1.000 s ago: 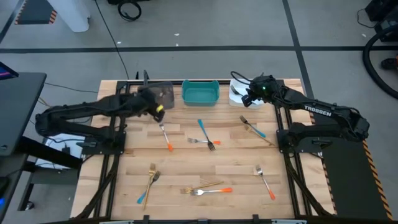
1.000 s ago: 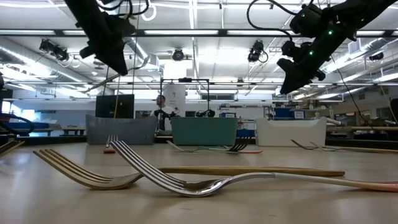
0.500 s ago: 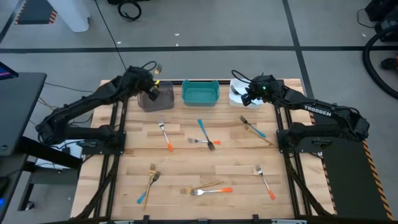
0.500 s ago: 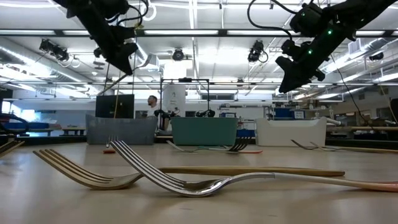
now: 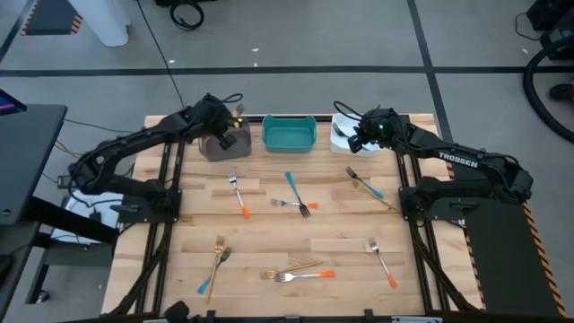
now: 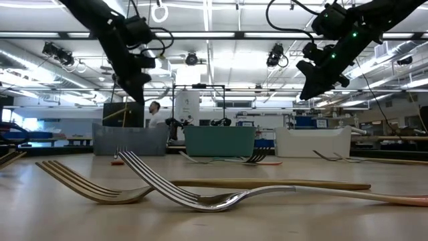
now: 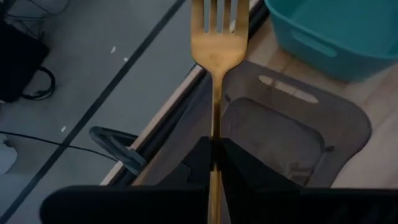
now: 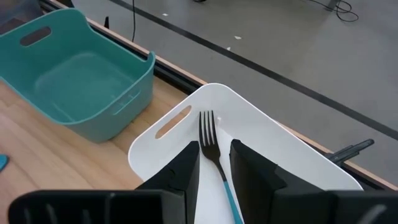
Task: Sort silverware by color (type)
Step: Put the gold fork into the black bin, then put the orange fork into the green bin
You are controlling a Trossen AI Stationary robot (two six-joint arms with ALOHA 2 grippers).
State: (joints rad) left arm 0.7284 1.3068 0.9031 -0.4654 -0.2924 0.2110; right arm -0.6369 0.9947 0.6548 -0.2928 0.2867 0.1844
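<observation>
Left tool (image 7: 214,163) pinches a slim gold fork (image 7: 217,43) above the matte brown bin (image 7: 292,134); right tool (image 8: 213,163) spread

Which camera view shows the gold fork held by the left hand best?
The left wrist view: the gold fork fills it, tines clear, above the brown bin. The high view shows a gold speck; the low view barely shows it.

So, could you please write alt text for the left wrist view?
A gold fork, tines pointing away from the camera, is clamped by its handle in the left gripper, above an empty brown bin. A corner of a teal bin sits beside it on the wooden table.
</observation>
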